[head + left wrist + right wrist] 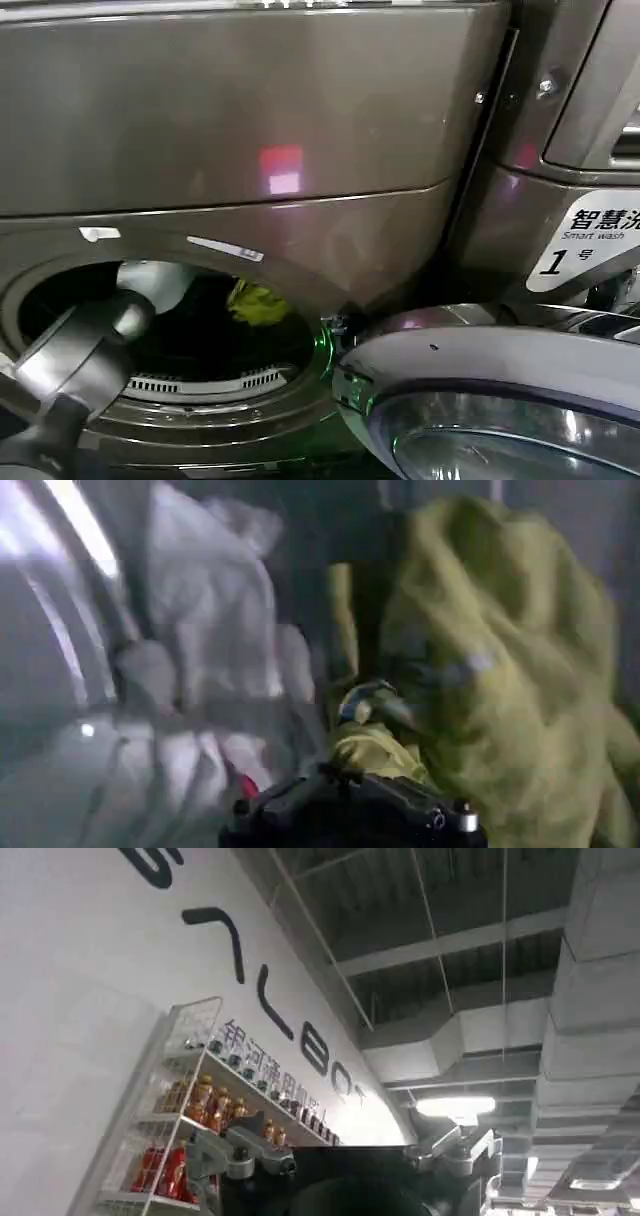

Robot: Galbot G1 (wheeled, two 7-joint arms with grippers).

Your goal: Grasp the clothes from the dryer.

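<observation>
The left arm is reaching through the round porthole of the dryer (250,130), and its gripper (372,742) is sitting deep in the drum among the clothes (480,650). The lime-green garment is bunching right at the fingers and rising beyond them, while white fabric is lying just to one side of the fingers with a bit of red showing beside the gripper body. The fingers look to be pinching a fold of the green cloth, though I cannot tell for sure how much is between them. If the hold is only a thin edge, the fabric may be slipping free as the arm pulls back, or snagging on the porthole rim. The open glass door (490,400) is standing near the retreat path. The right gripper (340,1168) is pointing at the ceiling, idle; its fingers are open.
</observation>
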